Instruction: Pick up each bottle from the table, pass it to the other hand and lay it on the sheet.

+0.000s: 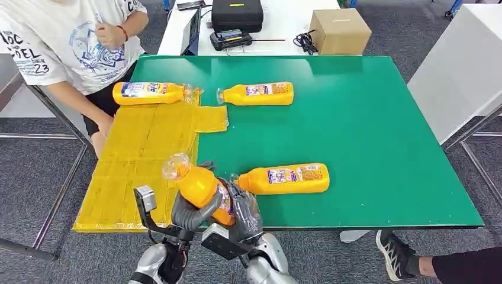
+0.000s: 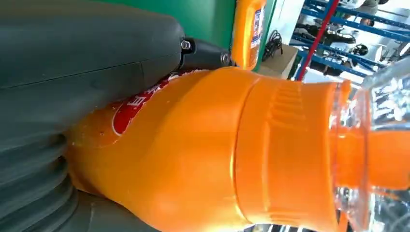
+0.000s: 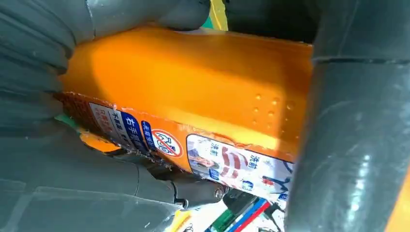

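Note:
An orange bottle with a clear cap is held tilted above the table's near edge, cap pointing to the far left. My left hand grips its upper body from the left. My right hand wraps it from the right. In the left wrist view the bottle lies in my left hand. The right wrist view shows its labelled side in my right hand. A second bottle lies on the yellow sheet. Two more bottles lie on the green table.
A person sits at the table's far left corner, one hand near the sheet's edge. Behind the green table a white table carries a cardboard box and a black case. A person's shoe is on the floor at the near right.

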`<action>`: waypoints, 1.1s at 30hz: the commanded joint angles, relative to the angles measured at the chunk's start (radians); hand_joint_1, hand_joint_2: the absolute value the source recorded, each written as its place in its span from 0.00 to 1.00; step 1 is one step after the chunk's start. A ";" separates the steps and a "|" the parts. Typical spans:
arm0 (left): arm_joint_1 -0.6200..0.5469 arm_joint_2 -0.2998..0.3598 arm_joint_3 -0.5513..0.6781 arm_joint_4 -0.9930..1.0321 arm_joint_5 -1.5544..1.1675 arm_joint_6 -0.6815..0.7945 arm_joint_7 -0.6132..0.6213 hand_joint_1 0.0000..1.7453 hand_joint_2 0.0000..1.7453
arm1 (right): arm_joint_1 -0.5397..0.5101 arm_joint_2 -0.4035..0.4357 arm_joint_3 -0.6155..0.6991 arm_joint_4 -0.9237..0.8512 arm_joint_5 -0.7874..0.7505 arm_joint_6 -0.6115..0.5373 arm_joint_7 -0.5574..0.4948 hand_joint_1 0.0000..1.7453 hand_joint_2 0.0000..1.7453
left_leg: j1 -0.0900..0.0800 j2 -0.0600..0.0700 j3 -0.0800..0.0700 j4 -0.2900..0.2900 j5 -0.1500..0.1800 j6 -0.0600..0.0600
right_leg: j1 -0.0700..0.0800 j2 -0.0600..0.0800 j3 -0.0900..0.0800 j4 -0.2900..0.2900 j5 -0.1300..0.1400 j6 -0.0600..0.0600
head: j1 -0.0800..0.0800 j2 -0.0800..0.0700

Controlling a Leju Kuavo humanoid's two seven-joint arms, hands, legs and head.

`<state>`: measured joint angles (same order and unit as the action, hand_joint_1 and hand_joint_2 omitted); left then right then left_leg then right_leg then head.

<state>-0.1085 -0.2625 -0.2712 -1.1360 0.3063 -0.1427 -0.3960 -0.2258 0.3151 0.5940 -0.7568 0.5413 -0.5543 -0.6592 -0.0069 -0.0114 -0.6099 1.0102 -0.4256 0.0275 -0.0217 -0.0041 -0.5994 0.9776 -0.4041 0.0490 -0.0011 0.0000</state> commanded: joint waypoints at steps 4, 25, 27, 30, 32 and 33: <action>-0.040 0.005 -0.002 0.018 0.081 -0.077 -0.005 1.00 1.00 | -0.032 0.021 0.075 0.114 0.011 0.017 0.006 1.00 1.00 | 0.003 0.001 0.005 0.001 -0.003 -0.003 | 0.003 0.000 0.005 -0.001 -0.002 -0.003 | 0.000 0.000; -0.018 0.020 0.078 -0.108 -0.033 0.076 -0.095 1.00 1.00 | 0.071 -0.052 -0.027 -0.270 -0.099 0.092 0.037 0.00 0.00 | 0.003 0.001 0.004 0.001 -0.003 -0.003 | 0.003 0.000 0.005 0.000 -0.003 -0.003 | 0.000 0.000; -0.023 0.025 0.096 -0.108 -0.046 0.090 -0.100 1.00 1.00 | 0.107 -0.084 -0.036 -0.406 -0.114 0.150 0.069 0.00 0.00 | 0.003 -0.001 0.002 0.003 -0.003 -0.002 | 0.004 -0.002 0.003 0.001 -0.003 -0.003 | 0.000 0.000; -0.024 0.024 0.101 -0.106 -0.046 0.091 -0.100 1.00 1.00 | 0.112 -0.089 -0.038 -0.427 -0.110 0.160 0.080 0.00 0.00 | 0.001 -0.001 0.001 0.000 0.000 -0.001 | 0.001 -0.001 0.001 0.000 -0.001 -0.002 | 0.000 0.000; -0.026 0.021 0.102 -0.098 -0.051 0.090 -0.103 1.00 1.00 | 0.117 -0.084 -0.041 -0.422 -0.109 0.165 0.081 0.00 0.00 | 0.001 0.000 0.002 0.000 -0.001 -0.001 | 0.001 -0.001 0.002 -0.001 -0.001 -0.002 | 0.000 0.000; -0.028 0.018 0.109 -0.095 -0.071 0.117 -0.114 1.00 1.00 | 0.123 -0.086 -0.046 -0.444 -0.128 0.183 0.054 0.00 0.00 | 0.002 0.000 0.004 0.001 -0.002 -0.002 | 0.002 0.000 0.004 -0.001 -0.002 -0.003 | 0.000 0.000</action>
<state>-0.1004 -0.2594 -0.2026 -1.2352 0.2644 -0.0576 -0.4955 -0.1616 0.2853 0.5932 -0.9889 0.4391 -0.4127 -0.5913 -0.0069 -0.0106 -0.6098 1.0103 -0.4256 0.0274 -0.0217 -0.0038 -0.6001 0.9775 -0.4040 0.0489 -0.0011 0.0000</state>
